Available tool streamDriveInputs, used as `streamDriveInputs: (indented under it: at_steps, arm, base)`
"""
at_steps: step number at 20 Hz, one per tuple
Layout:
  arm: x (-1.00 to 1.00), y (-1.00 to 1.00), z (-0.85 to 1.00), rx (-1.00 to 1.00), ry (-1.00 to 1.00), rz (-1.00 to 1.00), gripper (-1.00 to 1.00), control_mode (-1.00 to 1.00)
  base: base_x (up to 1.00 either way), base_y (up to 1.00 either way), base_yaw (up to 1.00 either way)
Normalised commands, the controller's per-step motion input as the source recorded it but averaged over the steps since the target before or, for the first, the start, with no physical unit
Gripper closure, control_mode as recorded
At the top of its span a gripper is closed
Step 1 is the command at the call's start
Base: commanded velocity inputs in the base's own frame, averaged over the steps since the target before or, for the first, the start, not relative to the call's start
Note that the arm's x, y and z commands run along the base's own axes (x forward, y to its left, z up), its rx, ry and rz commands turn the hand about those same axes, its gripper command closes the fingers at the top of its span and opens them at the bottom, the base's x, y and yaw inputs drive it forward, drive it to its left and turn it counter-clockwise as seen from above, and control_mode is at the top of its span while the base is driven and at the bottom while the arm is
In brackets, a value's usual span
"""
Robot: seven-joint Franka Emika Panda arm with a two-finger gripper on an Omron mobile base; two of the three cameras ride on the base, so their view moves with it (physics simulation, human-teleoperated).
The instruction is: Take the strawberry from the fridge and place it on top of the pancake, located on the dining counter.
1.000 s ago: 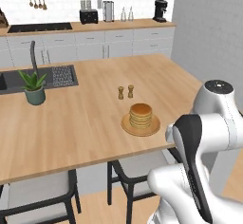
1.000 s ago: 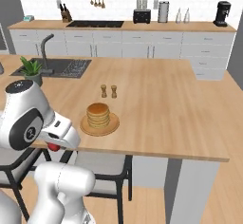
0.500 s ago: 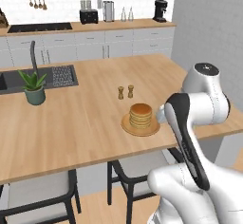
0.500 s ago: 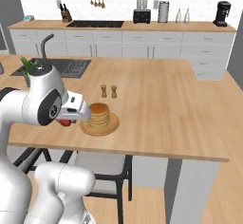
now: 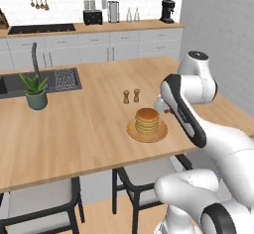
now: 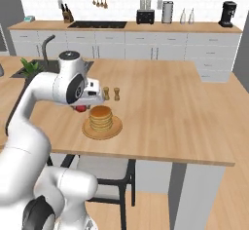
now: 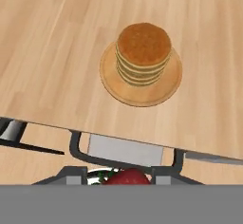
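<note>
The robot's dark two-finger hand (image 7: 127,173) pinches the tiny dark-red rounded strawberry (image 7: 127,176) between its tips, hovering just off the near edge of the large light-wood kitchen counter (image 5: 74,129). The stack of golden-brown round pancakes (image 7: 144,52) sits on its flat tan plate (image 7: 114,83) close to that near edge, with two small brown shakers (image 5: 131,96) just behind it. In the right base view the strawberry (image 6: 80,108) shows red under the hand, just beside the pancake (image 6: 101,117).
</note>
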Motion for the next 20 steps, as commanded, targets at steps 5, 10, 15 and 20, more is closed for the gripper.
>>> streamDriveInputs:
  at_steps: [5,10,15,20]
  arm:
    - [1.0,0.05,-0.19,-0.05,0.07,0.0,1.0,-1.0]
    - [1.0,0.0,-0.47,-0.08,0.0,0.0,1.0,-1.0]
    - [1.0,0.0,-0.67,-0.03,0.0,0.0,1.0,-1.0]
    - [0.79,0.0,-0.6,0.0,0.01,0.01,1.0,-1.0]
  base:
    - [0.0,0.0,0.0]
    - [0.0,0.0,0.0]
    - [0.0,0.0,0.0]
    - [0.0,0.0,0.0]
